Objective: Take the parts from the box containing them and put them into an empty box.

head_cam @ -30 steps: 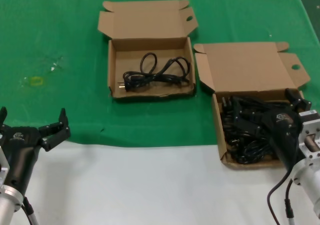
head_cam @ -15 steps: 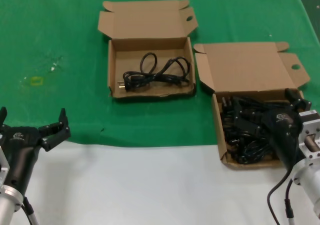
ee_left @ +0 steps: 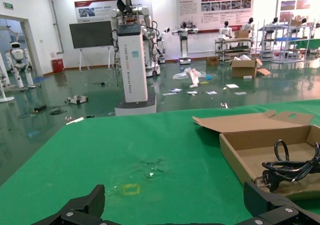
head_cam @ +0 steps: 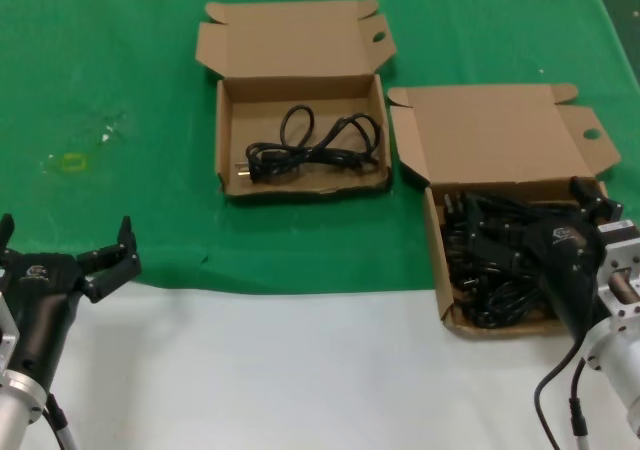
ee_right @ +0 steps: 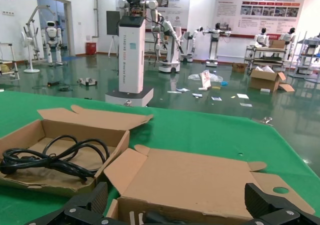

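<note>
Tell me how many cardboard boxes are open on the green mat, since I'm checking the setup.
2. One box, farther and toward the left, holds a single black cord. The other box, nearer and on the right, holds a heap of cords, with the right tool over it.

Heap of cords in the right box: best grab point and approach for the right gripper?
Likely a raised cord loop at the top of the heap, not a plug end; come straight down. The full box has low walls and its lid folds back, so the top is open. The right gripper, fingers spread, hovers over it.
</note>
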Controlling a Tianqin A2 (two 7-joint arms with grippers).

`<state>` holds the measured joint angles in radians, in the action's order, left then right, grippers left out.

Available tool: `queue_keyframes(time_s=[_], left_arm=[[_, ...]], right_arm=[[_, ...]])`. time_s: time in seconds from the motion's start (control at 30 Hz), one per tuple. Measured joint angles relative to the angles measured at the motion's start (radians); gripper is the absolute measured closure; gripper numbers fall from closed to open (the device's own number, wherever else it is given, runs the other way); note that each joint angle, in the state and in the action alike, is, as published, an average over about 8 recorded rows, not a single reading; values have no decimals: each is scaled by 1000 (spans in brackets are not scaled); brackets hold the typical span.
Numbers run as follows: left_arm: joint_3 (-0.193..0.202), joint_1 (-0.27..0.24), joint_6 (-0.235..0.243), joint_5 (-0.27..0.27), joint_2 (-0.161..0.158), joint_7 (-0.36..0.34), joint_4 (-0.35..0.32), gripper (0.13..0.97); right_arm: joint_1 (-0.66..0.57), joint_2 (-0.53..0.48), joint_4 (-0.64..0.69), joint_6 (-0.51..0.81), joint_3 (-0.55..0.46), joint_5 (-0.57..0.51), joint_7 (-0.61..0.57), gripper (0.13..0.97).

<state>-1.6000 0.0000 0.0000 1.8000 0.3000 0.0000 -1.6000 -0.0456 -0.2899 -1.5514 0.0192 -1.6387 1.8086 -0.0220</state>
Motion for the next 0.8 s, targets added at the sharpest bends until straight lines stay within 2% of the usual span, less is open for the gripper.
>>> queue_keyframes(time_s=[0.8], left_arm=[[0, 0, 0, 0, 0, 0, 0, 132]], right_arm=[[0, 0, 0, 0, 0, 0, 0, 129]])
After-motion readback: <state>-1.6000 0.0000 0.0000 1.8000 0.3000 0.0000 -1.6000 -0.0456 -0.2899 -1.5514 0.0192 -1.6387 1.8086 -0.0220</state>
